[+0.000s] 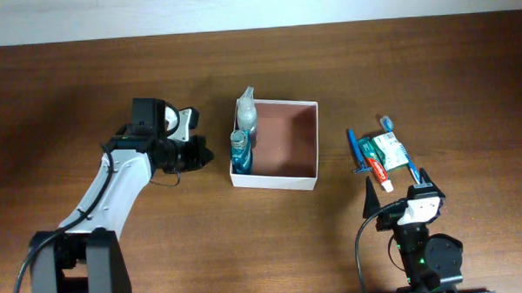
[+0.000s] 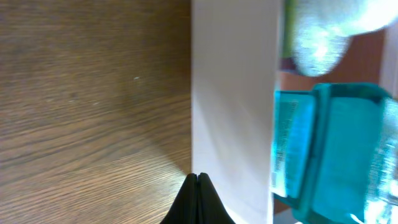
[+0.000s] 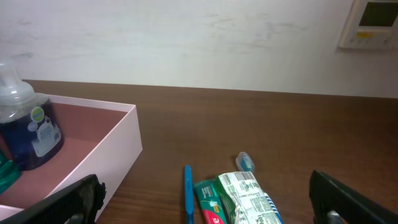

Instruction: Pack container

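Observation:
The container (image 1: 297, 176), a square shallow white-walled box with a reddish-brown inside, sits mid-table. A teal mouthwash bottle (image 1: 240, 151) and a clear pump bottle (image 1: 246, 115) stand inside along its left wall. My left gripper (image 1: 204, 153) is shut and empty, just left of that wall; in the left wrist view its tips (image 2: 198, 180) sit close to the white wall (image 2: 233, 106), with the teal bottle (image 2: 336, 149) behind. My right gripper (image 1: 395, 187) is open and empty, near the table's front, facing a toothpaste tube (image 3: 208, 202), green packet (image 3: 249, 196) and blue toothbrush (image 3: 188, 190).
The toiletries lie in a cluster right of the container in the overhead view: a blue razor (image 1: 355, 152), toothpaste (image 1: 377, 170), a green packet (image 1: 388, 147) and a toothbrush (image 1: 398, 146). A pale wall with a thermostat (image 3: 372, 22) stands behind the table.

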`<act>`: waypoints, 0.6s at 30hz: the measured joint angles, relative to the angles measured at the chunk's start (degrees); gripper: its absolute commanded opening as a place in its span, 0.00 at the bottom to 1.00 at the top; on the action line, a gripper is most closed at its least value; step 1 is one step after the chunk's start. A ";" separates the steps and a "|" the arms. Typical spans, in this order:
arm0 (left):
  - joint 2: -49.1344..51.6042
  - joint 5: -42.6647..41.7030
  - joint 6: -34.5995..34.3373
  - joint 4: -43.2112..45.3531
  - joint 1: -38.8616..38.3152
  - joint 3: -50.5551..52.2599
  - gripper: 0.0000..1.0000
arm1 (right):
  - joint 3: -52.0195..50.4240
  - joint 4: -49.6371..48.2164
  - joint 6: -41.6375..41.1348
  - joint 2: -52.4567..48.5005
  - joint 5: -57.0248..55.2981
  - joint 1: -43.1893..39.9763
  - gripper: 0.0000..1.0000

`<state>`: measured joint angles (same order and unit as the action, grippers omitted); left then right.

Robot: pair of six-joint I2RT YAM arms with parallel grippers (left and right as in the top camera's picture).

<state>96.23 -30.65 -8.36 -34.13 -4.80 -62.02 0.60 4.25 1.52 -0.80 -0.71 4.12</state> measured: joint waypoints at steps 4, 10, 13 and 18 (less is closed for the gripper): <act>0.00 -2.25 0.94 0.28 -0.15 0.00 0.00 | 0.00 0.02 0.00 0.00 0.00 0.00 0.98; 0.07 -3.45 1.33 0.37 -0.94 0.37 0.00 | 0.00 0.02 0.00 0.00 0.00 0.00 0.98; 0.70 -3.72 1.36 0.39 -1.16 0.48 0.00 | 0.00 0.02 -0.04 0.00 0.00 0.00 0.98; 3.19 -5.05 1.40 0.42 -1.14 0.59 0.00 | 0.00 0.02 0.00 0.00 0.00 0.00 0.98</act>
<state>99.42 -35.70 -6.96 -33.71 -5.93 -61.43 0.60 4.27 1.52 -0.80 -0.71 4.12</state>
